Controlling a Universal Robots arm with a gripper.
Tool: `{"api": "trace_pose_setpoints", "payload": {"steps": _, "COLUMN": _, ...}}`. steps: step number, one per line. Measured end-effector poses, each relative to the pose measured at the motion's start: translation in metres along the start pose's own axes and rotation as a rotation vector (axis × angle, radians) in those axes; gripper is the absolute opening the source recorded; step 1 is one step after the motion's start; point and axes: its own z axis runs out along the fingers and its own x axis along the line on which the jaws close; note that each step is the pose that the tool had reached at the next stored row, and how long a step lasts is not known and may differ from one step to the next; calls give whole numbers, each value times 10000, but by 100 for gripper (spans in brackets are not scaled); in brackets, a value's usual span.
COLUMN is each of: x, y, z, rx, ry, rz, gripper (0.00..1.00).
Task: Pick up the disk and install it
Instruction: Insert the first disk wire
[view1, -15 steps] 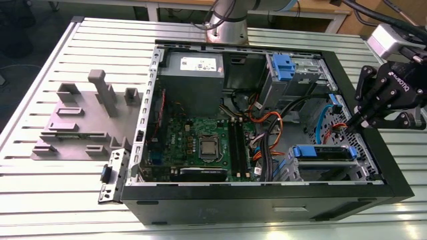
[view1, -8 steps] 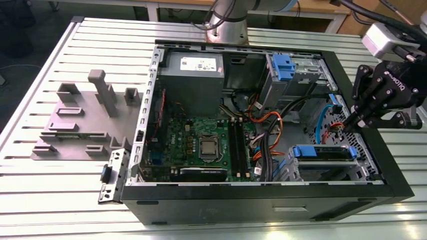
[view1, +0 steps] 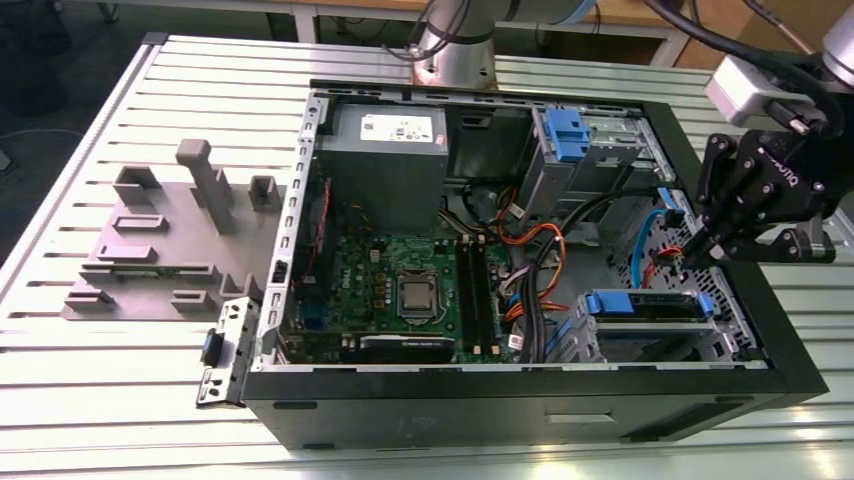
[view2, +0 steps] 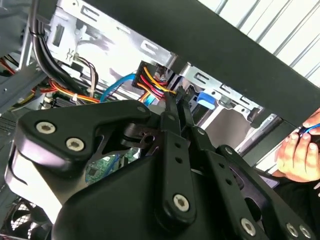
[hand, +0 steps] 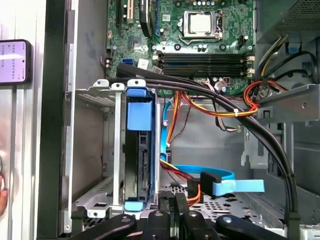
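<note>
On the exterior view's left, a grey fixture (view1: 154, 245) with several upright blocks is seen lying on the slatted desk (view1: 80, 400). Just beside it, toward the middle, a computer case (view1: 534, 420) is placed with its upper side open. Inside, a grey power supply (view1: 380, 150) is set by the far wall, and a green motherboard (view1: 400, 285) is laid nearer to the camera. Further to the exterior view's right, a metal cage (view1: 577, 345) is found in the near corner of the case, and the disk (view1: 647, 305) is held in it. In the first wrist view the disk (hand: 138, 150) is shown standing on its edge between the cage walls, with its blue frame at both ends. It seems to be pushed fully in, though this cannot be confirmed. At the far right the hand (view1: 687, 258) is hung over the inside of the case, close to the right wall, near the disk but apart from it. In the second wrist view its fingers (view2: 169, 112) are pressed together, so the hand is closed, and a cable with red and yellow wires is held between them. A blue cable (view2: 117, 84) is seen just behind the tips.
</note>
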Motion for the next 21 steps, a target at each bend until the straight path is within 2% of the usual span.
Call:
{"api": "trace_pose_setpoints", "payload": {"steps": 3, "x": 38, "y": 36, "z": 22, "rx": 53, "ry": -1, "rz": -16, "gripper": 17}}
{"api": "trace_pose_setpoints", "payload": {"steps": 9, "x": 84, "y": 144, "z": 61, "rx": 89, "ry": 0, "rz": -38, "gripper": 17}}
{"api": "trace_pose_setpoints", "payload": {"steps": 14, "x": 155, "y": 196, "z": 106, "rx": 142, "ry": -1, "rz": -68, "gripper": 17}}
{"api": "trace_pose_setpoints", "payload": {"steps": 16, "x": 173, "y": 206, "z": 120, "rx": 213, "ry": -3, "rz": -94, "gripper": 17}}
{"api": "trace_pose_setpoints", "payload": {"steps": 19, "x": 180, "y": 221, "z": 130, "rx": 405, "ry": 0, "rz": -102, "gripper": 17}}
{"api": "trace_pose_setpoints", "payload": {"steps": 21, "x": 180, "y": 237, "z": 145, "rx": 442, "ry": -2, "rz": -99, "gripper": 17}}
